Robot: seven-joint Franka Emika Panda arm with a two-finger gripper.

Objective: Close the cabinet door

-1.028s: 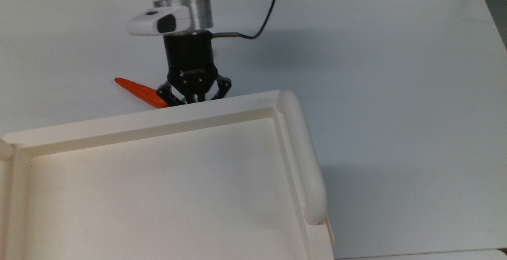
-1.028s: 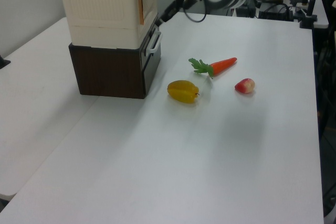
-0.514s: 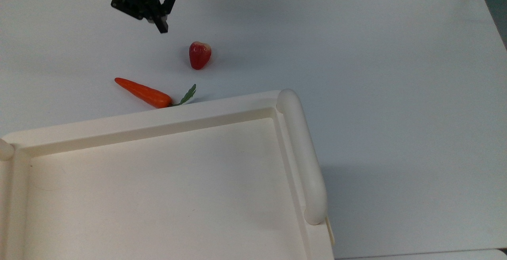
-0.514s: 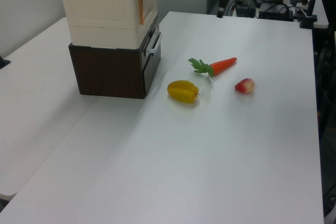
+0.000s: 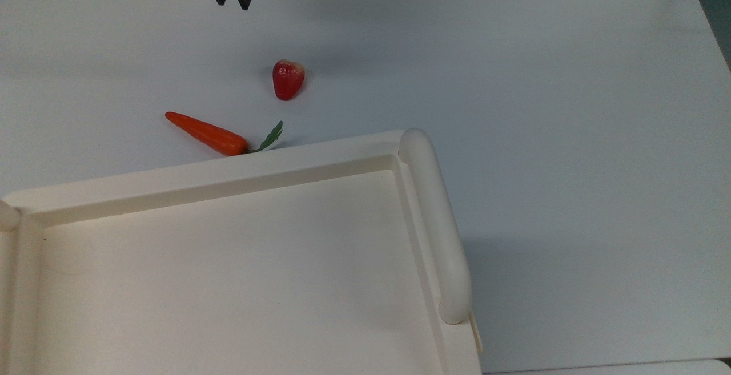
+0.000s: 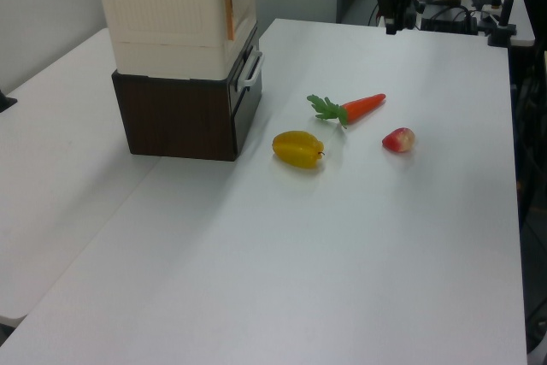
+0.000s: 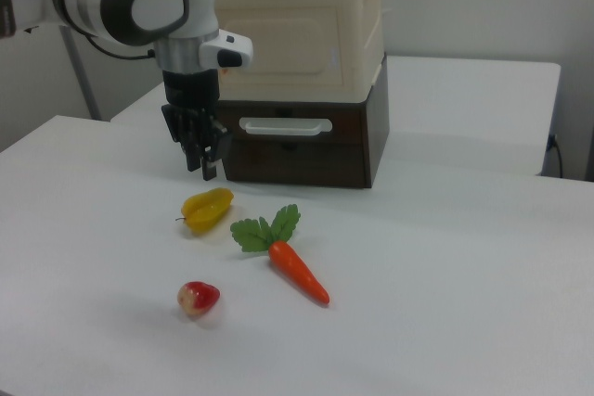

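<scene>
- The cream cabinet (image 7: 306,25) stands on a dark brown drawer unit (image 7: 306,141) near the table's (image 7: 445,257) far edge.
- The cabinet door (image 7: 278,44) lies flush.
- The gripper (image 7: 206,166) hangs above a yellow fruit (image 7: 207,208).
- A carrot (image 7: 297,271) and a red fruit (image 7: 199,298) lie nearer the front edge.

White bench (image 6: 367,237) carries a carrot (image 6: 362,106), a yellow fruit (image 6: 297,149), a red fruit (image 6: 398,139) and a dark brown drawer unit (image 6: 179,117).

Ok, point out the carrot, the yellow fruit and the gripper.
carrot (image 7: 299,272), right view, on its orange body.
yellow fruit (image 6: 297,149), left view, at its middle.
gripper (image 7: 206,167), right view, at its fingertips.
</scene>
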